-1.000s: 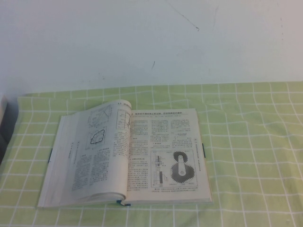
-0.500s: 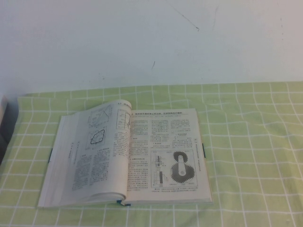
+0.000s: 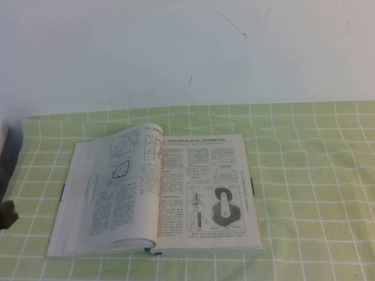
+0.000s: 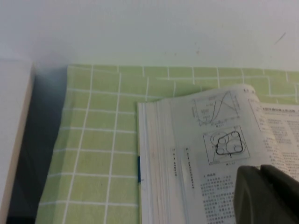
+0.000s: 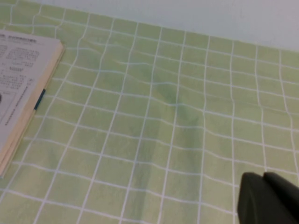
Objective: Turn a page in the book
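Note:
The book (image 3: 117, 193) lies open and flat on the green checked cloth. Its right-hand leaf is the page (image 3: 205, 175), showing text columns and a black gear drawing. The left leaf carries polygon outline diagrams and bulges up near the spine. My left gripper (image 3: 7, 215) pokes in at the left edge of the high view, left of the book. In the left wrist view it (image 4: 260, 169) hovers over the book's (image 4: 187, 154) left leaf, shut and empty. My right gripper (image 5: 263, 176) is shut over bare cloth, well to the right of the book (image 5: 23, 79).
The green cloth (image 3: 310, 175) with white grid lines covers the table, and a white wall (image 3: 187, 52) rises behind it. A pale board (image 4: 14, 140) stands beyond the cloth's left edge, with a dark gap between. The cloth is slightly rumpled (image 5: 177, 107) right of the book.
My left gripper has come into the high view at the left edge. The book and its leaves have not moved.

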Controlling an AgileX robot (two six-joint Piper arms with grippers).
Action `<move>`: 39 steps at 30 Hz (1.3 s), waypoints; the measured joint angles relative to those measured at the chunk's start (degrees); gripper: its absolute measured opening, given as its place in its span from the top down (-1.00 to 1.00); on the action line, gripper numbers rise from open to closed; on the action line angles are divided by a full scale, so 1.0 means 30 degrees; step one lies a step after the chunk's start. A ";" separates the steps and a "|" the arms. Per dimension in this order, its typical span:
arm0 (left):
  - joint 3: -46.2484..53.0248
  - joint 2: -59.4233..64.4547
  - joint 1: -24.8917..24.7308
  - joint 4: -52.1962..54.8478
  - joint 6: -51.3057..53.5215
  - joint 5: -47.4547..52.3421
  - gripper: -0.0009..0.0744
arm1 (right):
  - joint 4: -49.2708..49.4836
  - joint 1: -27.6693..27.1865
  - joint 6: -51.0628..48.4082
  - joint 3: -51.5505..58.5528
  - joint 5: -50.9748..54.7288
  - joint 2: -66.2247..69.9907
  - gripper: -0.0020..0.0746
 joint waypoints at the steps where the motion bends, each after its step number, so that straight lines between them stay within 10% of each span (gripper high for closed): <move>1: -0.0042 0.0438 0.0000 -0.0225 0.0149 0.0000 0.99 | 0.0088 0.0012 -0.0225 -0.0031 0.0000 0.0312 0.95; 9: -0.1552 0.3955 0.0000 -0.3750 0.3824 0.2500 0.99 | 0.2159 0.0086 -0.2219 -0.0750 0.1726 0.3557 0.95; 18: -0.5008 1.1400 -0.0045 -1.4807 1.3564 0.4639 0.99 | 1.1705 0.0219 -1.0496 -0.2491 0.3189 1.0936 0.94; 28: -0.8200 1.8224 -0.3147 -1.5975 1.4994 0.1648 0.99 | 1.4286 0.5581 -1.3471 -0.5740 -0.0410 1.8664 0.81; 39: -0.8620 2.2227 -0.3593 -1.5255 1.5175 0.0874 0.99 | 1.4906 0.7561 -1.0804 -1.2138 -0.0210 2.7332 -0.14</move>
